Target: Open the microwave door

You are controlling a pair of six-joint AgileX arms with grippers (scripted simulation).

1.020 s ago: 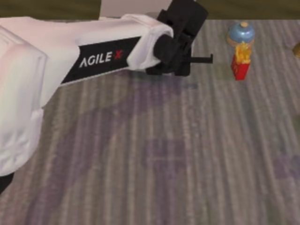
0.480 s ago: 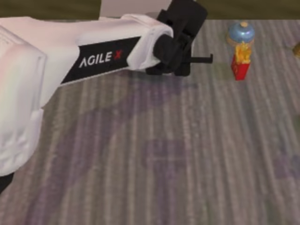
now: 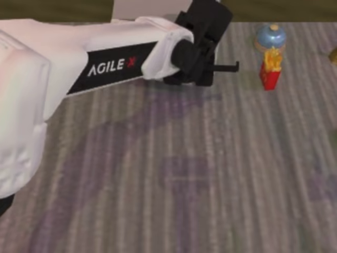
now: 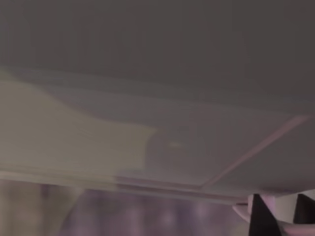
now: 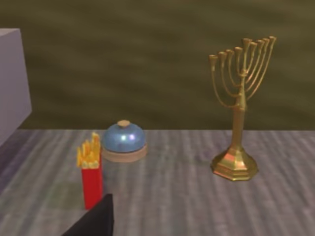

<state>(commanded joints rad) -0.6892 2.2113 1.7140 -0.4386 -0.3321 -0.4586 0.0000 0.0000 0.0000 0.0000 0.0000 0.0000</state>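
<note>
Top view: left arm stretched across the table's far left, left gripper at the far edge, tucked against the microwave. Only a pale slab of the microwave shows at the top edge, so the microwave door can't be picked out from above. One thin black finger pokes out toward the right; can't tell if the jaws are spread or pinching anything.

Left wrist view is filled by a grey panel with a raised frame line, very close. Probably the microwave door or its window, seen at a steep angle. No handle visible, finger tips barely in frame at the corner.

Right arm is not in the top view; right wrist view only shows a dark edge low down, jaw state unknown. It looks at fries box, bell, brass candelabrum, all well apart from the action.

My read: step in hand is the engage/pull on the door. Next move calls for a swing outward along the hinge arc, not a straight tug, or the grip slips.
</note>
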